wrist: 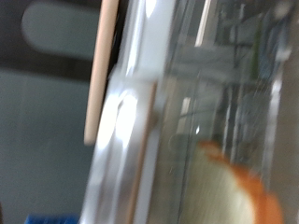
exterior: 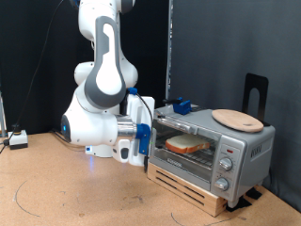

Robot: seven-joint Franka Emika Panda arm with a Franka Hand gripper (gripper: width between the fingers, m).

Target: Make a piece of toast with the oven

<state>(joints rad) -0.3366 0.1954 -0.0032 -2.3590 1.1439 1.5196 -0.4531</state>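
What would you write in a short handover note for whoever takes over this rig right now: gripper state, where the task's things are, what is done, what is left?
Gripper: pressed up against the oven's end at the exterior view's left; open or shut cannot be told.
Piece of toast: inside the oven on the rack, seen through the glass door, which looks closed.
Round wooden board: lying on the oven's top.
Done: bread is loaded.
Left: whether the knobs have been set does not show.

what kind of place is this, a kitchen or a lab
Most likely a robot lab or test bench, not a home kitchen. A black curtain hangs behind, the white arm's gripper sits by the oven on a plain wooden tabletop, with the piece of toast inside.
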